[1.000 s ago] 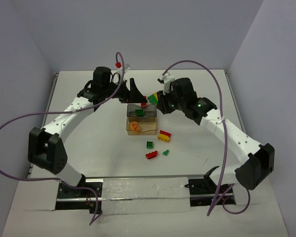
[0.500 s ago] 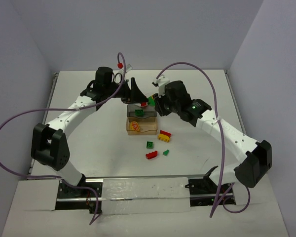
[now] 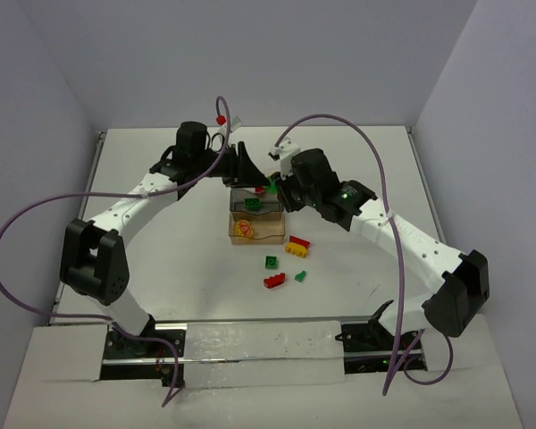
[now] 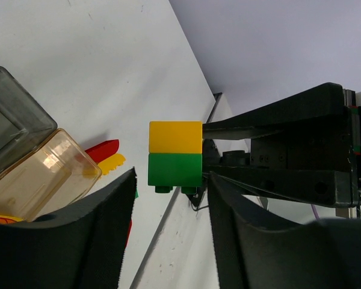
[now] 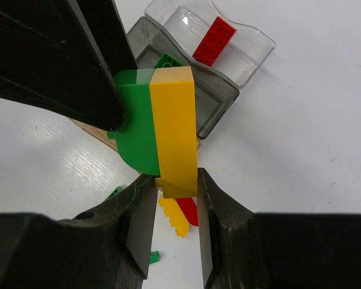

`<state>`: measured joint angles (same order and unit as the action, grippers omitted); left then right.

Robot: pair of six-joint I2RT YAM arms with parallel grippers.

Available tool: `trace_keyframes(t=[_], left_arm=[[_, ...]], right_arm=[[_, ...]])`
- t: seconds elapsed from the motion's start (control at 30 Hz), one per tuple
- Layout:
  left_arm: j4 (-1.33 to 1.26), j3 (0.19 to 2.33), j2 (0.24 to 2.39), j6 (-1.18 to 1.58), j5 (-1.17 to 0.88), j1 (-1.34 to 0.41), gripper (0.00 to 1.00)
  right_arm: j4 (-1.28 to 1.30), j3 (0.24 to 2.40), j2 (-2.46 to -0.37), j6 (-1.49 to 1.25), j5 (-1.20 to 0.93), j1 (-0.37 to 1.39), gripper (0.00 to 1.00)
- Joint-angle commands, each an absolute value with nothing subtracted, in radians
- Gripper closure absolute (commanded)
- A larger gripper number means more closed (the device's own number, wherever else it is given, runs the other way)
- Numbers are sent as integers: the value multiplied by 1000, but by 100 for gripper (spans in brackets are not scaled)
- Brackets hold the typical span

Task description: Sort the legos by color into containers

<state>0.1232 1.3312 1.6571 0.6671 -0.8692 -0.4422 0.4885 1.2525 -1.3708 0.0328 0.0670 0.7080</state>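
Observation:
My right gripper (image 5: 175, 183) is shut on a yellow-and-green lego stack (image 5: 168, 120) and holds it in the air over the trays. My left gripper (image 4: 171, 180) is open, its fingers either side of the stack's green half (image 4: 174, 171). In the top view both grippers, left (image 3: 248, 168) and right (image 3: 280, 186), meet above the row of containers. The clear tray (image 5: 253, 54) holds a red brick (image 5: 213, 39). The smoky grey tray (image 5: 219, 105) holds a green brick (image 5: 164, 61). The amber tray (image 3: 272, 234) holds a yellow-orange piece (image 3: 248, 230).
Loose legos lie on the table in front of the trays: a red-and-yellow stack (image 3: 297, 246), a green brick (image 3: 272, 262), a red brick (image 3: 274, 281) and a small green piece (image 3: 300, 276). Purple cables loop above both arms.

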Motion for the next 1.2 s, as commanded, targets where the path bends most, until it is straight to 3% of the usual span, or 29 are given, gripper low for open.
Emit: trace_keyframes(t=[0.0, 0.17, 0.4, 0.53, 0.57, 1.17], left_arm=[[73, 1328, 1661, 681, -895, -451, 45], [60, 1327, 1669, 689, -910, -451, 49], [19, 1313, 1675, 720, -946, -453, 67], [10, 1292, 1675, 734, -966, -453, 89], [24, 1290, 1670, 713, -966, -453, 98], [156, 1181, 1597, 565, -944, -399, 100]], right_arm=[[460, 1311, -1373, 35, 94, 718, 100], [462, 1316, -1374, 40, 98, 727, 100], [452, 1313, -1374, 41, 105, 729, 100], [444, 1316, -1373, 35, 132, 729, 100], [439, 1313, -1370, 34, 148, 727, 100], [427, 1281, -1336, 14, 221, 626, 100]])
